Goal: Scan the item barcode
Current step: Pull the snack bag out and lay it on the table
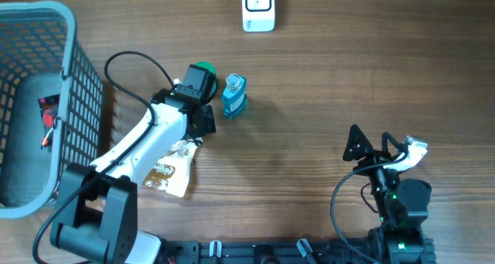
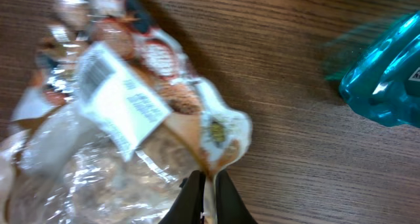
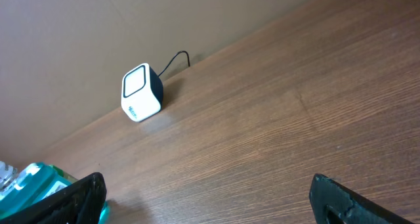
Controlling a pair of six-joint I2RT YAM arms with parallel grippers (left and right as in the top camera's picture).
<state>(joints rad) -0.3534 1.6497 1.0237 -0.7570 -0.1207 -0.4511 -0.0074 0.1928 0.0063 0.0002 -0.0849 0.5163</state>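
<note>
By the table's (image 1: 325,78) near right corner, the right jaws are hanging spread wide, empty. Toward the near left, the snack bag (image 1: 172,171) is lying with its barcode label (image 2: 111,96) facing up, the left jaws clenching its crimped edge. Just beyond, a teal bottle (image 1: 234,96) is sitting apart from the bag. A blue basket (image 1: 77,70) is sitting along the left edge, and the scanner (image 1: 258,8) is standing at the far edge
</note>
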